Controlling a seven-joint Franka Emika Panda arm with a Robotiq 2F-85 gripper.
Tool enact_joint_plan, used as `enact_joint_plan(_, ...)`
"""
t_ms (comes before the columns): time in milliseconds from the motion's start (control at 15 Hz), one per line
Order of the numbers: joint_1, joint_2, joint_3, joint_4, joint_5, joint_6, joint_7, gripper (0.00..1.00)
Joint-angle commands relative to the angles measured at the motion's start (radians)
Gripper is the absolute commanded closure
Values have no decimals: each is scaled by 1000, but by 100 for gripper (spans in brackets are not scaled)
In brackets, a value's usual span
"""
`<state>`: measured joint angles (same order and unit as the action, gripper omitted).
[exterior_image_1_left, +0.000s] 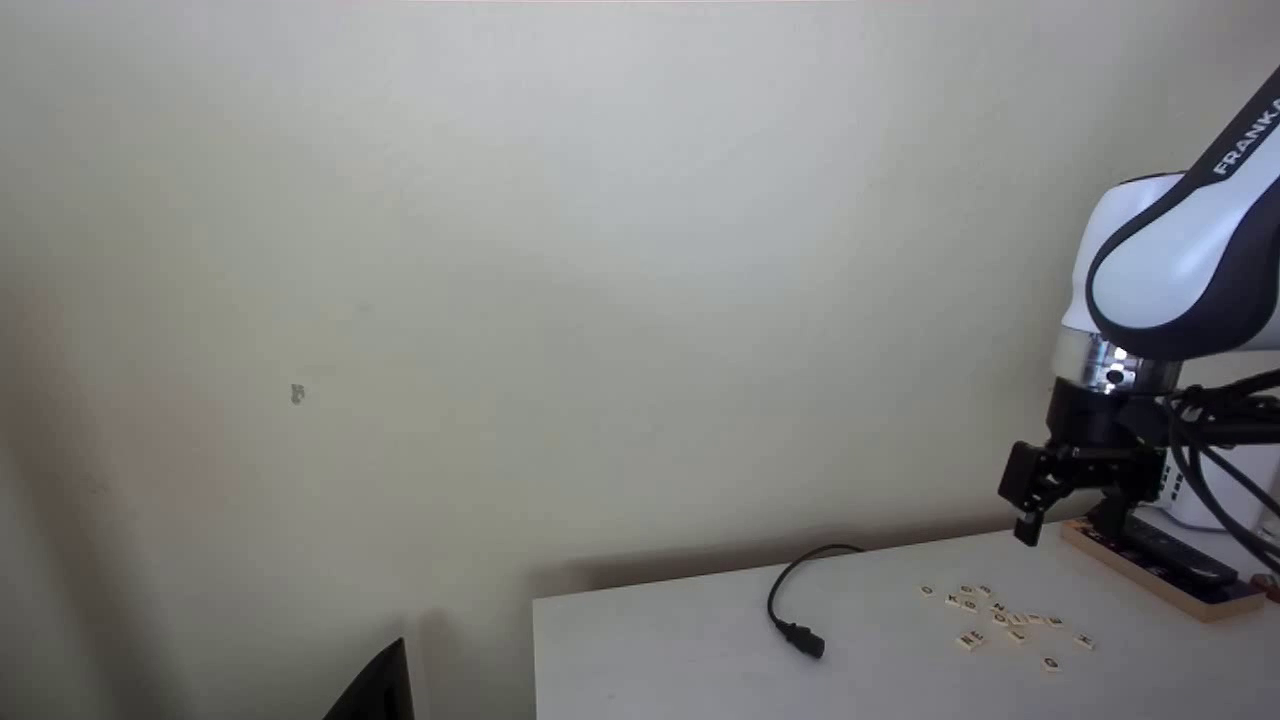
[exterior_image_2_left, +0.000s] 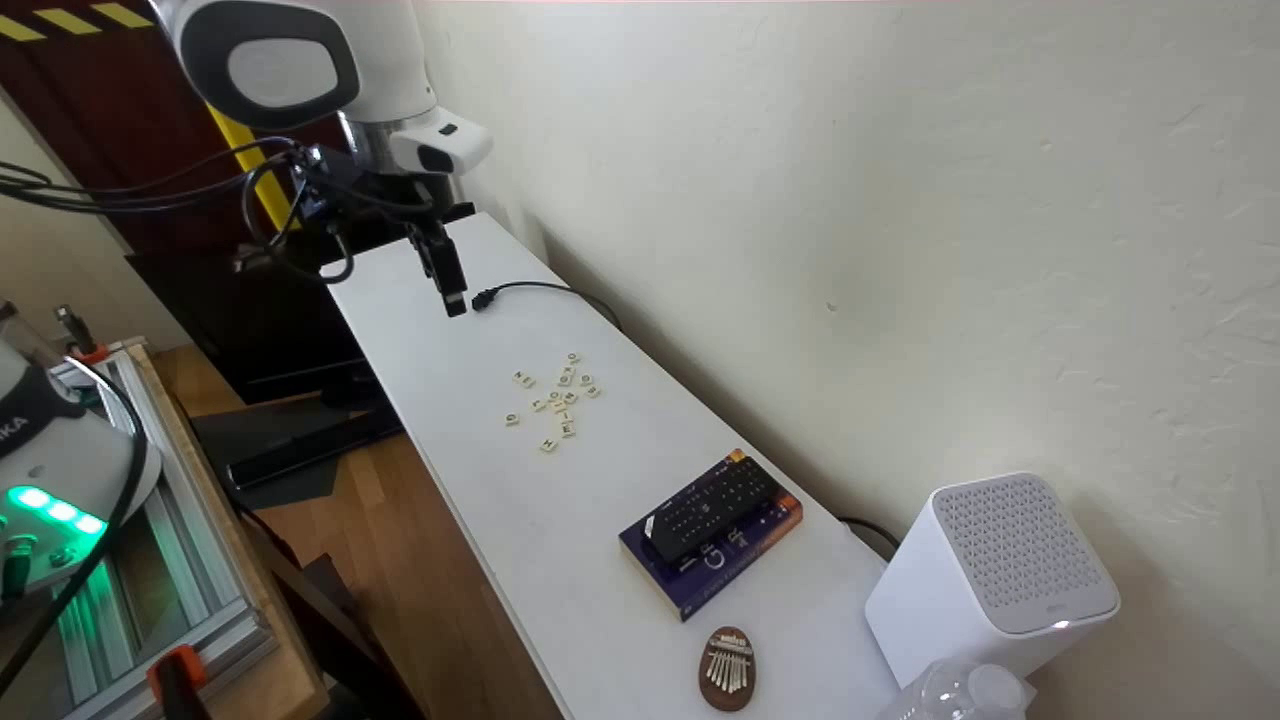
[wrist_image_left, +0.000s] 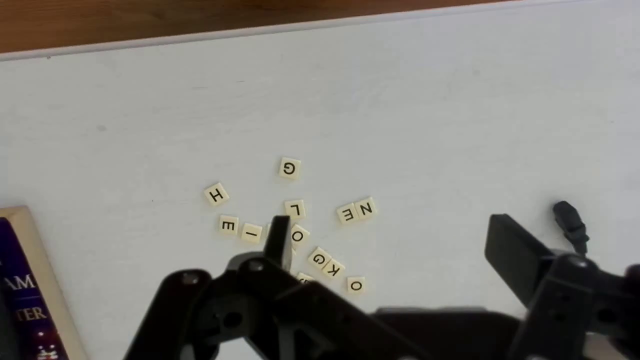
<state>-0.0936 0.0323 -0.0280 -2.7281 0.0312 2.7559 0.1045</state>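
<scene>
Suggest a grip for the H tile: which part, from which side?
Come from above: the H tile lies flat, letter up, on the table, so likely only its side edges can be pinched. I'd straddle the opposite pair that doesn't face the E tile beside it, which should leave the open gripper room either side.

The letter tiles (wrist_image_left: 298, 235) were cream with black print, and the gripper (wrist_image_left: 391, 230) was black. I saw a white table (exterior_image_2_left: 540, 520), a dark purple book (exterior_image_2_left: 730, 556), and green lights (exterior_image_2_left: 62, 511) on the left.
</scene>
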Motion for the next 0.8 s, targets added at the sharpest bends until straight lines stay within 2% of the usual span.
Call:
enact_joint_plan(0,28,158,-25,69,-79,63,59,0)
enact_joint_plan(200,58,240,-64,105,-116,99,78,0)
enact_joint_plan(400,58,307,-76,151,-75,99,54,0)
enact_joint_plan(600,39,303,-56,153,-33,81,25,0)
enact_joint_plan(733,54,299,-72,144,-52,88,33,0)
